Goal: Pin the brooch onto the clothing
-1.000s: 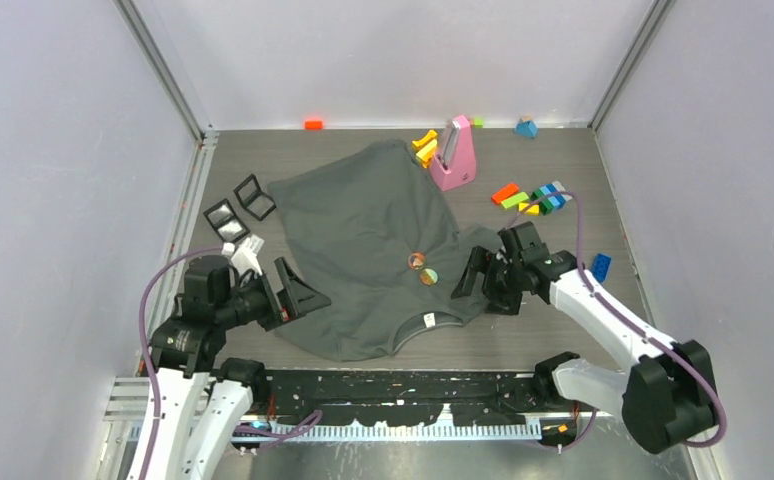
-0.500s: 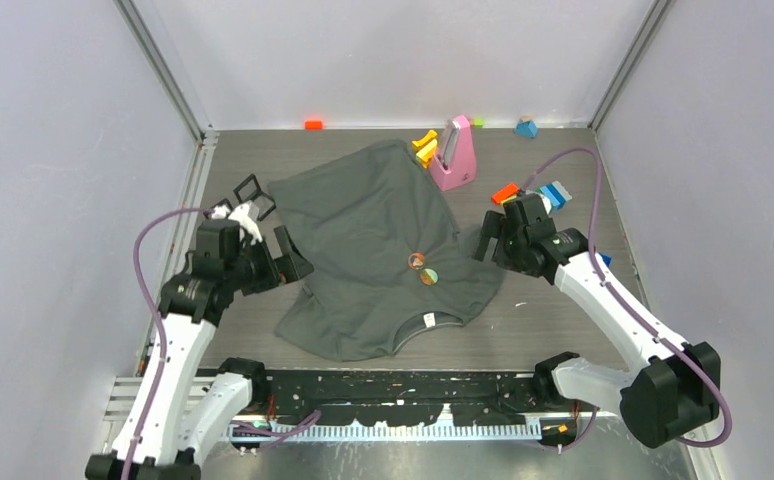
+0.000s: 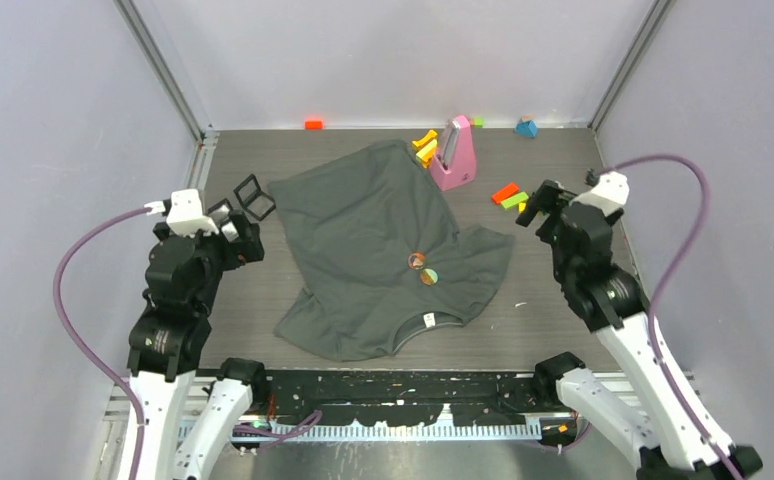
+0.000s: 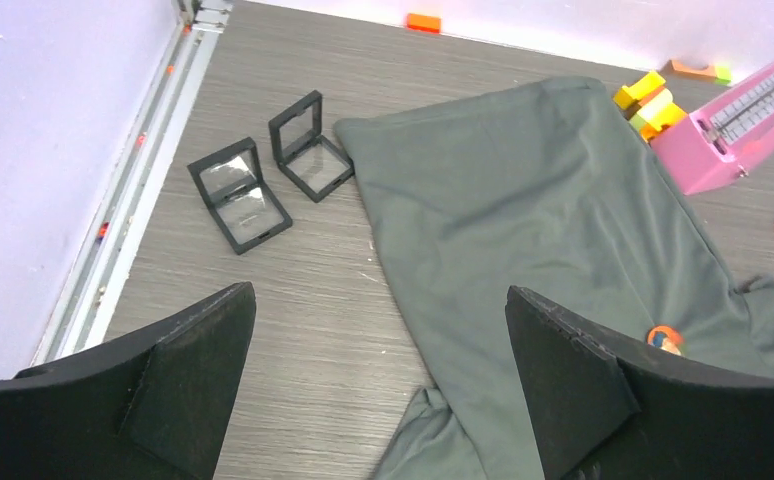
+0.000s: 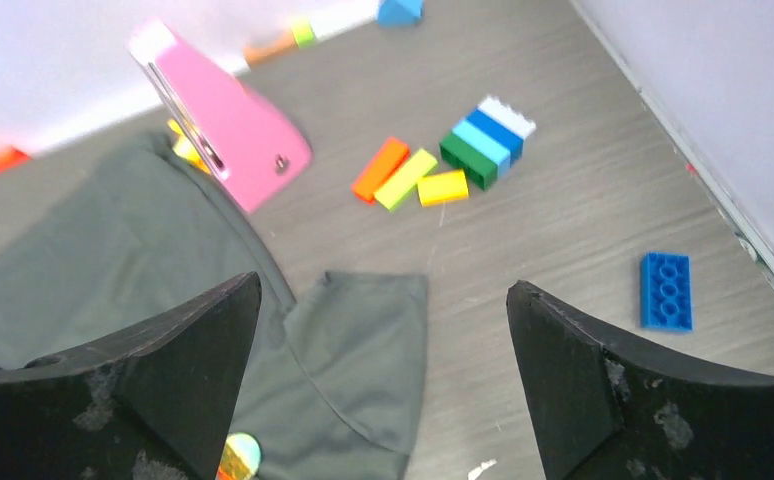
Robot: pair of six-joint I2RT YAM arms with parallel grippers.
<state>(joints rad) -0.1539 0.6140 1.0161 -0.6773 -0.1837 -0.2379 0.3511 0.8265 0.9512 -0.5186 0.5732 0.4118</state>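
The clothing [image 3: 378, 240], a dark grey T-shirt, lies spread on the table with its neck and small white label [image 3: 429, 320] toward the near edge. Two small round pieces sit on its chest: an orange-rimmed brooch [image 3: 417, 261] and a multicoloured disc [image 3: 429, 277]. The left wrist view catches the orange one [image 4: 665, 339] and the right wrist view the shiny disc [image 5: 239, 457]. My left gripper [image 3: 246, 238] [image 4: 379, 300] hangs open above the table left of the shirt. My right gripper [image 3: 541, 208] [image 5: 385, 290] hangs open above the table beside the shirt's right sleeve [image 5: 363, 340]. Neither holds anything.
Two black hinged display boxes [image 4: 263, 175] stand left of the shirt. A pink stand [image 3: 454, 152] and yellow blocks sit at its far edge. Coloured bricks [image 5: 443, 165] lie to the right, plus a blue brick [image 5: 666, 291]. Grey walls enclose the table on three sides.
Both arms have lifted and drawn back from the shirt's sides, left one toward the left wall, right one up and rightward. The shirt's sleeves now lie free and flatter.
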